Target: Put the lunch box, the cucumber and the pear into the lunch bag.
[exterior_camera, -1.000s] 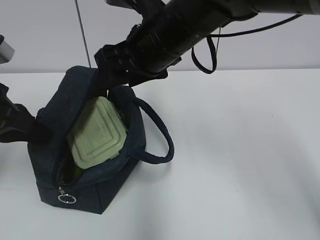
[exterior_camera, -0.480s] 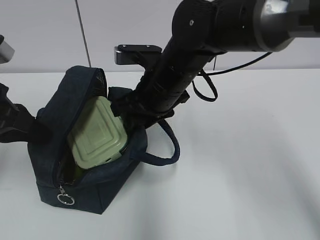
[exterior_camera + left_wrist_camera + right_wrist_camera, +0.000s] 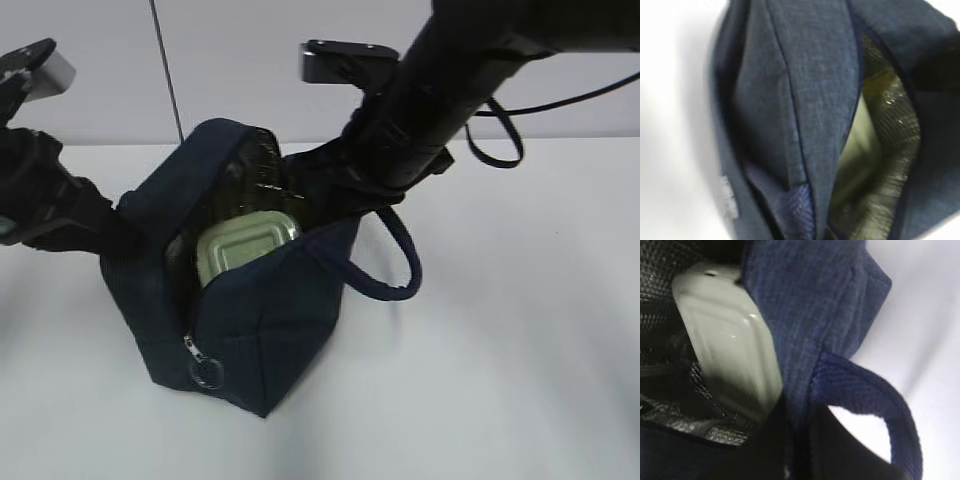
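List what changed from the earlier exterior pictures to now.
The dark navy fabric lunch bag has been tipped more upright and shifted right, its mouth pulled wider. The sage-green lidded lunch box has sunk deeper, only its top edge showing. The right arm has swung down and right, while the left arm has risen at the bag's left side. The box stays inside, the loop handle still hanging right.

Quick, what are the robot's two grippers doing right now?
Left gripper: at the lunch bag edge, jaws hidden, cannot tell.
Right gripper: at the bag's rim, cannot tell.
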You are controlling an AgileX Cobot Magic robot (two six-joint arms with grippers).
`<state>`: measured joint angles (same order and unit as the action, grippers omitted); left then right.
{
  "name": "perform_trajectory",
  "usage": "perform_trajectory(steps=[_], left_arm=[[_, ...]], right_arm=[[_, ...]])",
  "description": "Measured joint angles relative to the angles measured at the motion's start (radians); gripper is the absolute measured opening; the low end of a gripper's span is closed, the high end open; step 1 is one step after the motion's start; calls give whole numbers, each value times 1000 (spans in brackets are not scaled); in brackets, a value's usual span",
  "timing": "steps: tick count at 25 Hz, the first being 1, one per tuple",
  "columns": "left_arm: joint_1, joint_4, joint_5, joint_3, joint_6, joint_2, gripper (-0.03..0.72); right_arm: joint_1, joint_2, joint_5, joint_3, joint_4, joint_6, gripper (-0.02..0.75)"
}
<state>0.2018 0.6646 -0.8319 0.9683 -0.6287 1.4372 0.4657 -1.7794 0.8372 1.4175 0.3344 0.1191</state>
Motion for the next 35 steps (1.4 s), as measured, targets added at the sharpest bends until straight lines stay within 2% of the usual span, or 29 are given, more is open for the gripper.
perform_trajectory(steps=[4,8,10,15,17,21,23,26,30,33,35], left_arm=[[55,-14,-3,61,22,59,1],[107,-16,-3,85,31,94,4],[118,-9,-3,87,31,97,41],[120,-2,-1,90,31,84,320],[120,-3,0,90,31,62,363],[120,0,65,42,22,-30,380],[121,19,133,-16,-12,-91,382],[121,67,228,-110,-80,-198,382],[122,98,322,-207,-118,-308,382],[122,99,345,-245,-126,-359,370],[122,99,346,-251,-127,-371,362]], right_arm=[[-13,102,-37,-127,26,24,3],[-13,133,-56,-178,30,34,5],[-13,133,-56,-179,30,56,34],[-13,166,-50,-179,32,86,466],[-13,203,-50,-179,25,87,552],[-13,319,-86,-190,7,90,554],[11,405,-124,-210,5,95,529],[83,516,-338,-361,16,113,497],[265,622,-601,-591,25,118,485],[412,626,-837,-787,30,119,469],[490,599,-939,-868,31,119,448]])
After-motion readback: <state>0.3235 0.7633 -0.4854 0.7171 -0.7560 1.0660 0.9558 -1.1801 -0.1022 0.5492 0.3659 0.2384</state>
